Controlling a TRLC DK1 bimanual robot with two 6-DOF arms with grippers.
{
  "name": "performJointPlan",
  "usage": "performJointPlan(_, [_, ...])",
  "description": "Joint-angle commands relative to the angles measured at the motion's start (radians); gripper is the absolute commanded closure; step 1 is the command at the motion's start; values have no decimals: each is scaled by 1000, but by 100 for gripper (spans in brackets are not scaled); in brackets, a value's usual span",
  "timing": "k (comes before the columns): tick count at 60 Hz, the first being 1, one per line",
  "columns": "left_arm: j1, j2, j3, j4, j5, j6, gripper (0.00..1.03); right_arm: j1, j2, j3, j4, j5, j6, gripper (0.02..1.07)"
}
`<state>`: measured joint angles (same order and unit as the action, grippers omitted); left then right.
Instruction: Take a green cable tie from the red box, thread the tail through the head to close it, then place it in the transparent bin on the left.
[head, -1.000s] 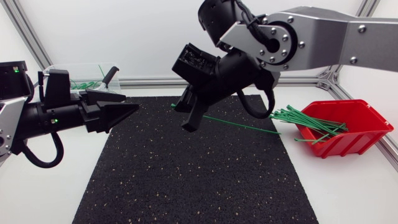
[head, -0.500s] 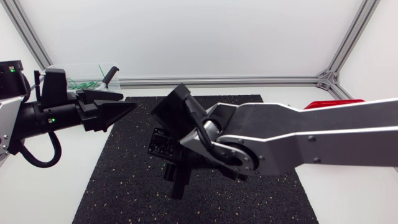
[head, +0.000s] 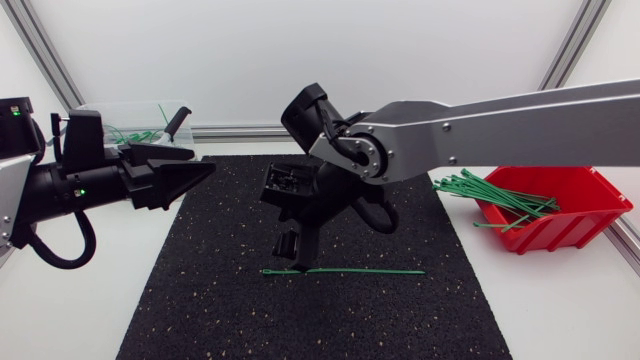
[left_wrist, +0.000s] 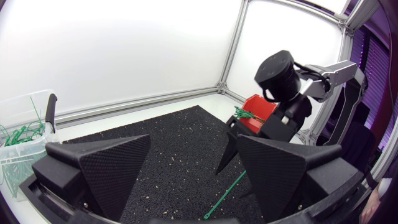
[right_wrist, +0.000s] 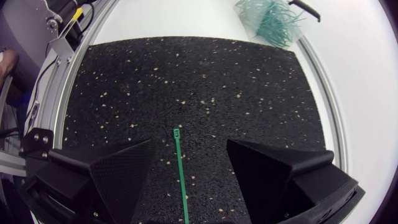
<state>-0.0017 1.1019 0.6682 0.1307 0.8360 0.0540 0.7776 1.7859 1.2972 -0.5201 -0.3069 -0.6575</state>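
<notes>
Black mat (head: 220, 300) on bench (head: 560, 300): green cable tie (head: 350, 271) lies flat; right gripper (head: 292, 255) spread wide over its left end; left gripper (head: 203, 163) spread wide beside transparent bin (head: 100, 112), far left.

Right arm (head: 500, 115): silver-grey screwed link, black joints. Left arm (head: 60, 190): black, with a green light (head: 87, 193) behind its textured wedge fingers (head: 188, 178).

A black rubber mat (head: 220, 290) flecked with pale specks lies flat on the white table (head: 560, 300), whose bare surface shows on both sides of the mat. Just behind the mat's rear edge runs an aluminium rail (head: 350, 130), meeting a corner bracket (head: 525, 125) past the mat's rear right corner. Beyond its rear left corner a slim black handle (head: 177, 122) stands tilted.
</notes>
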Motion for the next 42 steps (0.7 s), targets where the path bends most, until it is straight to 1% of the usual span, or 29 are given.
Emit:
performJointPlan(1, [6,4,4,1,5,9,7,8,81,50,-43,-40,-70,30])
performJointPlan(10, [6,9,4,1,5,9,7,6,178,111,-87,-61,-136,48])
performJointPlan(14, [6,10,4,1,5,9,7,-1,222,146,-115,-74,-160,54])
performJointPlan(18, [6,10,4,3,5,9,7,-12,270,186,-150,-89,-183,54])
performJointPlan(20, [6,10,4,3,5,9,7,-14,290,200,-166,-93,-191,57])
performJointPlan(27, [6,18,4,4,5,9,7,-15,326,218,-181,-98,-198,58])
performJointPlan(32, [6,23,7,6,6,9,7,-18,351,232,-190,-101,-198,66])
performJointPlan(42, [5,29,7,9,5,9,7,-21,372,238,-189,-104,-195,66])
